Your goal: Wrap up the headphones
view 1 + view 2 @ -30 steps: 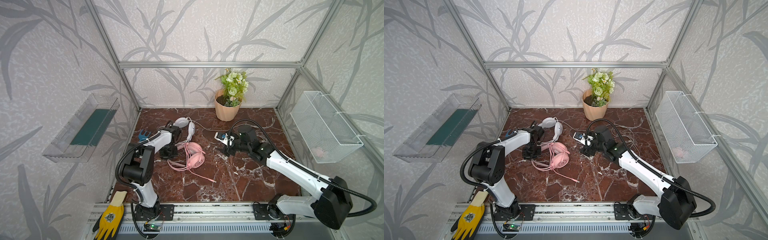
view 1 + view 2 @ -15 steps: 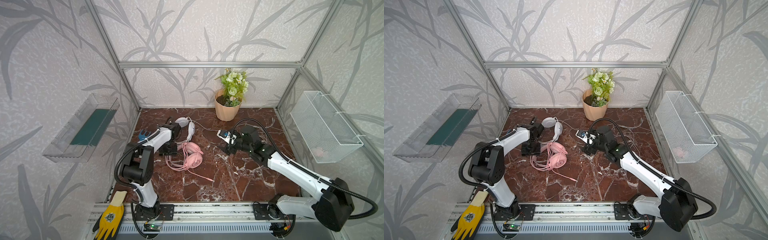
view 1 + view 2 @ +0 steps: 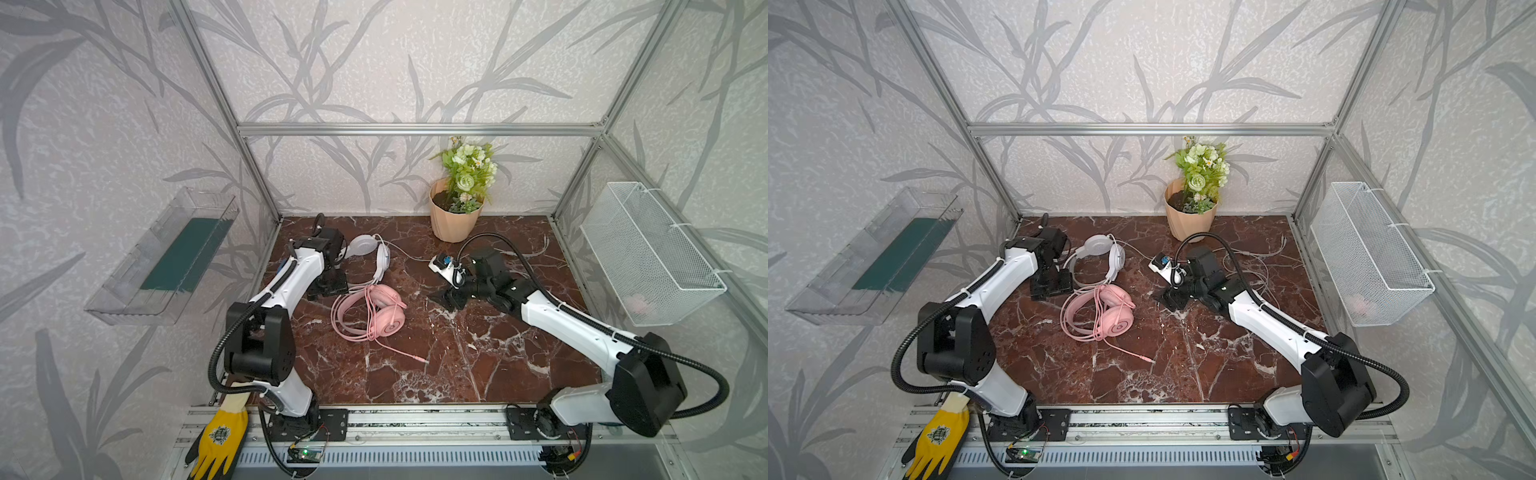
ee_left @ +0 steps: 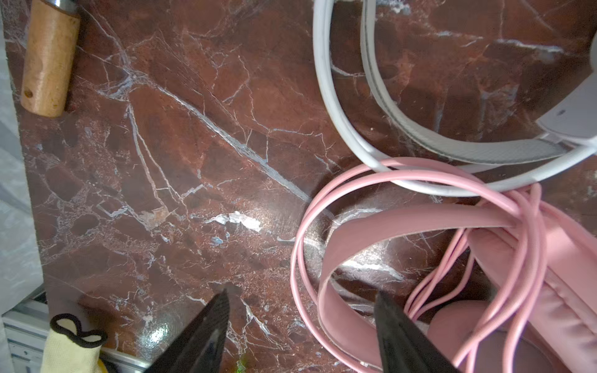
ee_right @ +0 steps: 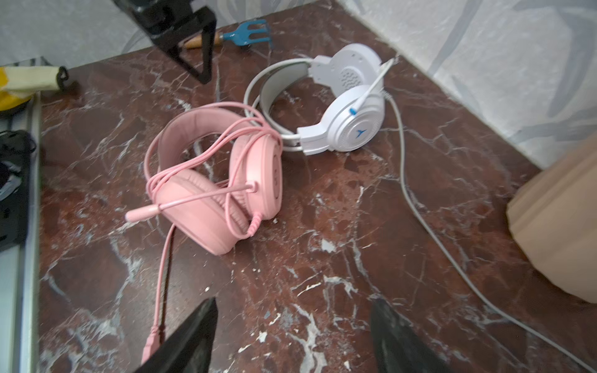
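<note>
The pink headphones [image 3: 380, 309] [image 3: 1104, 311] lie on the marble table [image 3: 478, 353], their pink cable looped loosely round the headband and earcups [image 5: 219, 181]. The cable's plug end [image 3: 422, 360] trails toward the front. The white headphones [image 3: 370, 253] [image 5: 342, 106] lie just behind, touching the pink headband. The white cable [image 5: 420, 206] runs off to the right. My left gripper [image 3: 328, 286] [image 4: 302, 292] hovers open over the pink headband's left edge [image 4: 332, 290], holding nothing. My right gripper [image 3: 451, 297] [image 5: 294, 300] is open and empty, high over bare marble right of the pink set.
A potted plant [image 3: 455, 216] stands at the back. A hand rake with a wooden handle [image 4: 48, 61] [image 5: 232, 38] lies by the left wall. A yellow glove [image 3: 220, 436] hangs over the front rail. A wire basket [image 3: 648, 253] and a clear tray [image 3: 166, 257] hang on the side walls.
My left gripper has opened and drawn slightly back and left from the pink headphones, which lie free. The right arm has barely moved.
</note>
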